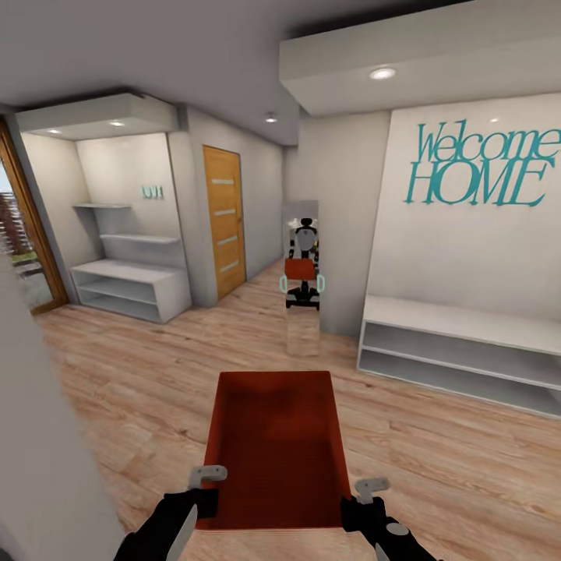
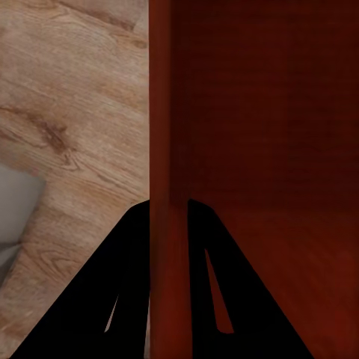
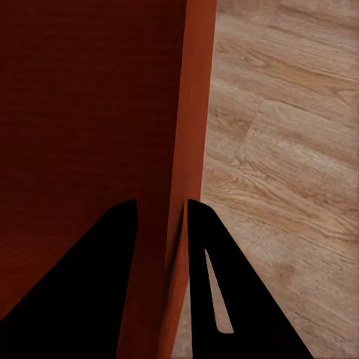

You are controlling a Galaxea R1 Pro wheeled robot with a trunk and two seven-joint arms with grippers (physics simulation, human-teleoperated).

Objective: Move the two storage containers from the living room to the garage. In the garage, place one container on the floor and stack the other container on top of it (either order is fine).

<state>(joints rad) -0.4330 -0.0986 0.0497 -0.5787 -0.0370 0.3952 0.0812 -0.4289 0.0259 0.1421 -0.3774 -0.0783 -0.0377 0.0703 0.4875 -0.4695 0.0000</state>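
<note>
One container: a rust-red rectangular open-top storage box with plain smooth walls (image 1: 276,448) is held out in front of the robot, above the light wood plank floor (image 1: 140,366), its inside bare.
Left gripper: the black left gripper (image 1: 204,489) sits at the box's near left corner; in the left wrist view (image 2: 169,224) its two dark fingers (image 2: 112,284) straddle the red side wall (image 2: 168,149), one outside and one inside, closed against it.
Right gripper: the black right gripper (image 1: 366,499) holds the near right corner; in the right wrist view (image 3: 161,217) its fingers (image 3: 217,277) pinch the red wall (image 3: 191,112) the same way, planks showing beyond.
Mirror: a tall narrow mirror panel (image 1: 302,276) stands on a wall corner straight ahead, reflecting the robot with the red box between its arms.
Wall lettering: teal words "Welcome HOME" (image 1: 479,165) hang on the white wall to the right.
Bench shelf: a low white shelf unit (image 1: 460,351) runs beneath the lettering, on the floor.
Alcove: a recess at left holds white stepped shelves (image 1: 128,269) and a small teal sign (image 1: 152,191), too small to read.
Door: a honey-coloured wooden door with pale horizontal strips (image 1: 224,222) is shut, between alcove and mirror.
Ceiling: round recessed lights (image 1: 382,74) glow overhead.
Near left: a pale blurred surface (image 1: 39,452) crowds the edge of the head view; I cannot tell what it is.
</note>
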